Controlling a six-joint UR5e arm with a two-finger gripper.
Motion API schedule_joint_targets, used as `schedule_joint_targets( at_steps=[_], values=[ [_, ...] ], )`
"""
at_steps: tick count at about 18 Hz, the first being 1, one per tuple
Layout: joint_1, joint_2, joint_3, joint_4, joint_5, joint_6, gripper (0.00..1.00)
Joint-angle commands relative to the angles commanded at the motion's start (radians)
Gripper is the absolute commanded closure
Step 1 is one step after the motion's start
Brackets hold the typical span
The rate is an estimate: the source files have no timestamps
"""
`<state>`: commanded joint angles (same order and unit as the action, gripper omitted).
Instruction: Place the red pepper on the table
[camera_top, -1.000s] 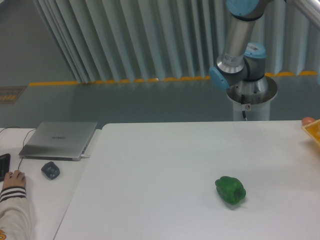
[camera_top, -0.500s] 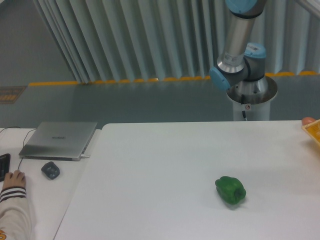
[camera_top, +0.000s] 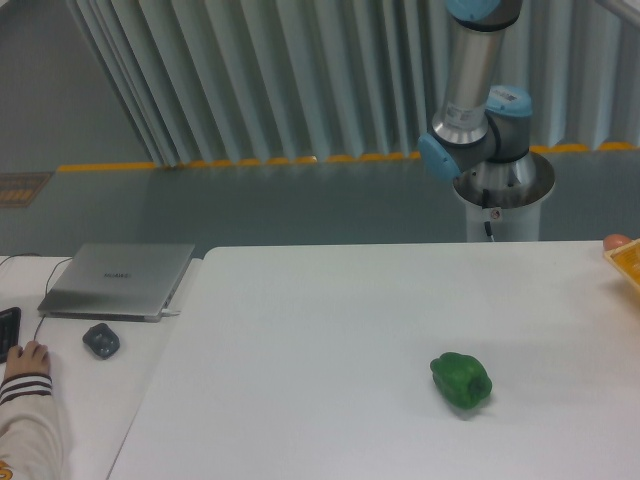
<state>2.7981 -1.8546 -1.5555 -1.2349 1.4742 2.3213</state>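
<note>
The red pepper is out of view. The white table (camera_top: 330, 340) fills the lower middle of the camera view. Only the arm's base and lower links (camera_top: 480, 110) show, standing behind the table's far edge at the upper right. The rest of the arm runs off the top of the frame, so the gripper is not in view.
A green bell pepper (camera_top: 461, 379) lies on the table right of centre. A yellow container's corner (camera_top: 625, 262) pokes in at the right edge. On the adjoining desk at left are a closed laptop (camera_top: 118, 279), a mouse (camera_top: 100, 340) and a person's hand (camera_top: 27, 360).
The arm's upper joint has shifted slightly up and left at the top of the frame. Nothing on the table has moved.
</note>
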Motion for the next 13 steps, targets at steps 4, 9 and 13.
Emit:
schedule_joint_targets(
  at_steps=[4,9,13],
  values=[
    [-0.067,0.0,0.002,0.008,0.008,-0.163,0.34],
    [-0.126,-0.003,0.002,0.011,0.028,-0.284,0.34],
    [-0.189,-0.011,0.002,0.012,0.058,-0.403,0.32]
  ],
)
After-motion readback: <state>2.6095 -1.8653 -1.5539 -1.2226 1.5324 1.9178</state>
